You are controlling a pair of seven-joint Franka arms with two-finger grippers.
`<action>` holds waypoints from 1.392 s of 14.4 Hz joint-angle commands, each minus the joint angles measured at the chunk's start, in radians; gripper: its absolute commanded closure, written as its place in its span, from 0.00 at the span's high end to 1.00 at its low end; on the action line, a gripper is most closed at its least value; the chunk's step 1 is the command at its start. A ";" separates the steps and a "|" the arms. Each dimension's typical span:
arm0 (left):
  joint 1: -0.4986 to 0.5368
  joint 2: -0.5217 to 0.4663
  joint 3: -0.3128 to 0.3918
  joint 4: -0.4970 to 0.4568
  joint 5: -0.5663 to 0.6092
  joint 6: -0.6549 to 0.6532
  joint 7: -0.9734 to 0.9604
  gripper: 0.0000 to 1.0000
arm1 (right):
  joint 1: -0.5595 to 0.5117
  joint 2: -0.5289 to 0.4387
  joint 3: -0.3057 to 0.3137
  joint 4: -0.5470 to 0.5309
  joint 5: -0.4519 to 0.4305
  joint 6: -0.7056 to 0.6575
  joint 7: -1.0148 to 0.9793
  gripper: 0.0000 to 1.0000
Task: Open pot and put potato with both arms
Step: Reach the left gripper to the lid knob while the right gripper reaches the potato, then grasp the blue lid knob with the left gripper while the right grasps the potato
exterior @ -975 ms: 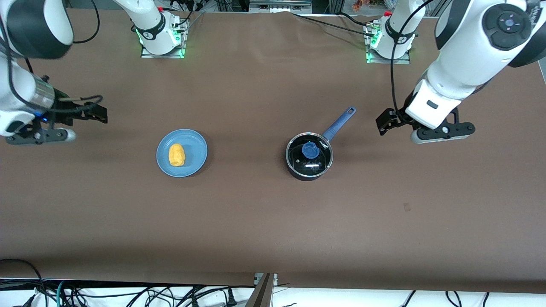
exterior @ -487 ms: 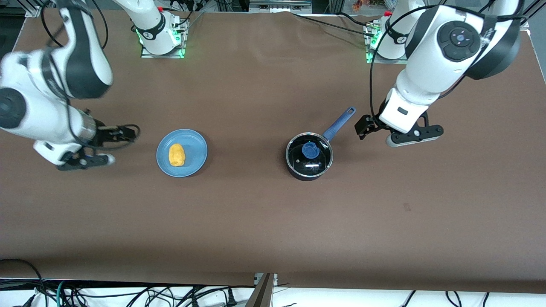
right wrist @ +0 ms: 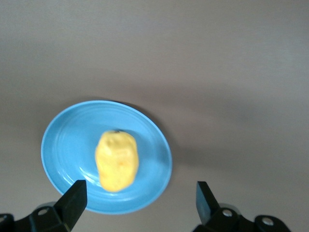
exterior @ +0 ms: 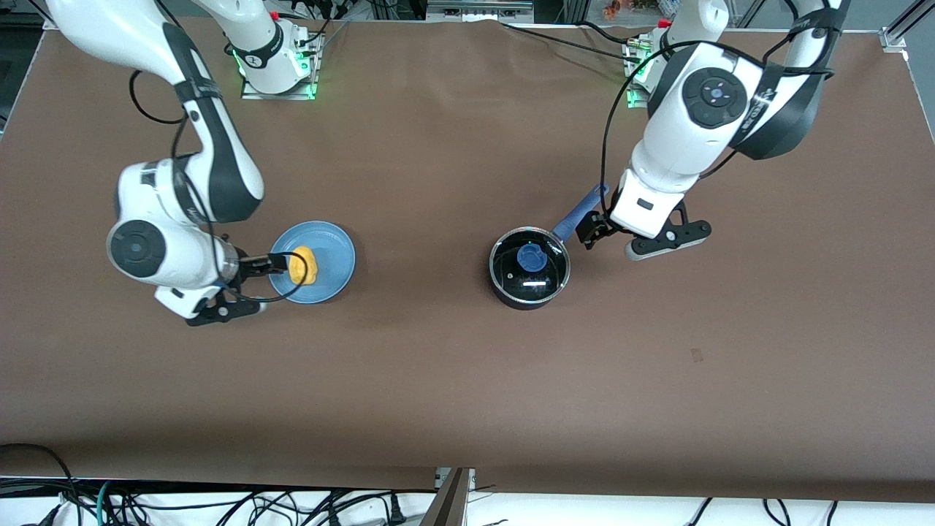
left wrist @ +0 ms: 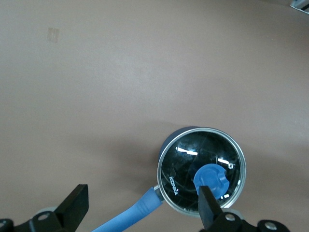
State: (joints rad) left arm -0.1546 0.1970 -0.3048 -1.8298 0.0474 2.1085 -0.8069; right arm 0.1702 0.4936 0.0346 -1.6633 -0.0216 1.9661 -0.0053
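Hovering right gripper (exterior: 277, 259) over potato (exterior: 302, 266) (jaws apart), lidded pot (exterior: 529, 268)

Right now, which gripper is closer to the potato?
Right. The right gripper is open, over the plate edge beside the potato. The left gripper is open over the pot handle.

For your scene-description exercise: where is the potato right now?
The potato lies on the blue plate toward the right arm's end of the table, level with the lidded pot. The open right gripper is at the plate's edge beside it.
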 commanded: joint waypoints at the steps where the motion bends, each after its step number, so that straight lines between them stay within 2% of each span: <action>1: -0.029 0.036 0.001 0.001 0.038 0.050 -0.084 1.00 | -0.002 0.002 0.011 -0.053 0.008 0.057 0.034 1.00; 5: -0.066 0.088 0.000 0.001 0.089 0.108 -0.230 1.00 | -0.003 0.013 0.011 -0.133 0.009 0.135 0.034 1.00; 10: -0.100 0.137 0.001 -0.002 0.092 0.191 -0.324 1.00 | -0.003 0.034 0.044 -0.142 0.011 0.140 0.080 1.00; 15: -0.134 0.194 0.001 0.000 0.212 0.249 -0.457 1.00 | -0.001 0.052 0.048 -0.208 0.011 0.244 0.094 1.00; 20: -0.151 0.232 0.001 0.001 0.270 0.286 -0.468 1.00 | 0.000 0.052 0.048 -0.216 0.011 0.240 0.097 1.00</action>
State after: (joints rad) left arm -0.2941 0.4151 -0.3076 -1.8345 0.2690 2.3745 -1.2486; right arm 0.1744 0.5630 0.0757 -1.8564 -0.0213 2.1920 0.0795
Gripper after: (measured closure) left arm 0.000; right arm 0.000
